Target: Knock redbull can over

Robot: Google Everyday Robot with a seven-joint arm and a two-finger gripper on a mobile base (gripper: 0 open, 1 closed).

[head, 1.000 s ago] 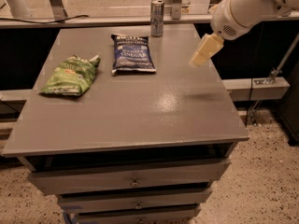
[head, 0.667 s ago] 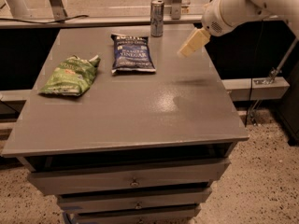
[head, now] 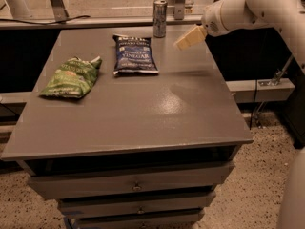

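Can, change: the redbull can has not stirred; it stands upright where it stood a second ago.
Gripper, change: the gripper has travelled from above the tabletop's right edge inward and toward the far edge, and now hangs just right of the can, a little nearer the front, not touching it.
Meaning for the task: my reading is that the approach is nearly done and the knock itself has not begun. A sideways sweep to the left at the can's height looks like what remains.
Can, place: at the far edge of the tabletop, somewhat right of that edge's middle.
Can, look: slim and tall, silvery body with a darker band, shiny top rim; narrow-based, so probably easy to tip.
Gripper, state: cannot tell whether it is apart or together; it holds nothing.
Dark blue chip bag: lying flat, just in front of the can and slightly left.
Green chip bag: crumpled, near the left edge, well apart from the can.
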